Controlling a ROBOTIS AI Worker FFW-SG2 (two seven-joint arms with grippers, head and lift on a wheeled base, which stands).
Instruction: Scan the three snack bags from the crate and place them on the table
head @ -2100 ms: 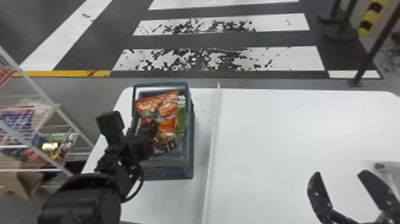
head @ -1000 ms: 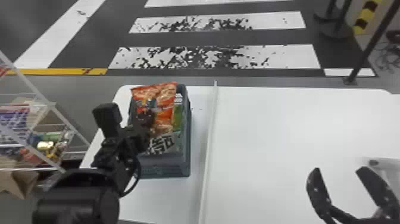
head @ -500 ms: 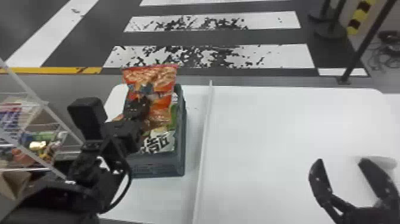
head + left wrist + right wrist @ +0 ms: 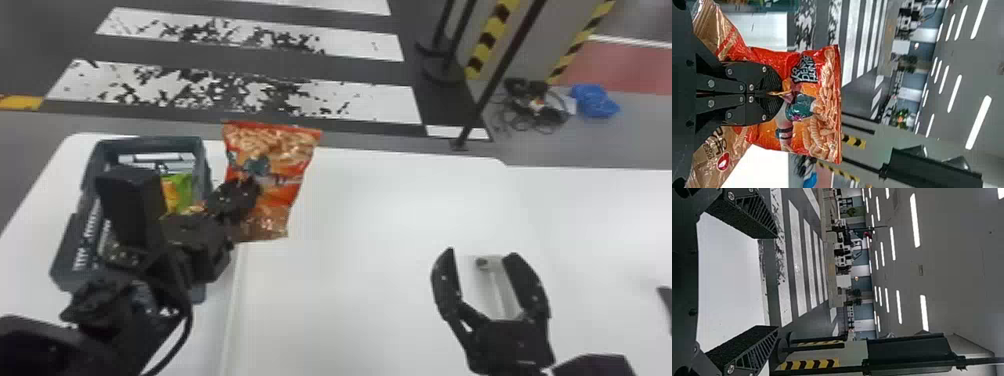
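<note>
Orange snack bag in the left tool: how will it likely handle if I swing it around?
The bag will probably flex: its film puckers where the left tool pinches it. Its shiny film may be slippery. Held only near the middle, with both ends free, it could sway or twist if moved fast.

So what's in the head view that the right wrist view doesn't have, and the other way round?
Head view: the crate with a green snack bag inside, and the left gripper holding the orange snack bag. Right wrist view: the ceiling lights. Both: the open right gripper, white table and striped floor.
</note>
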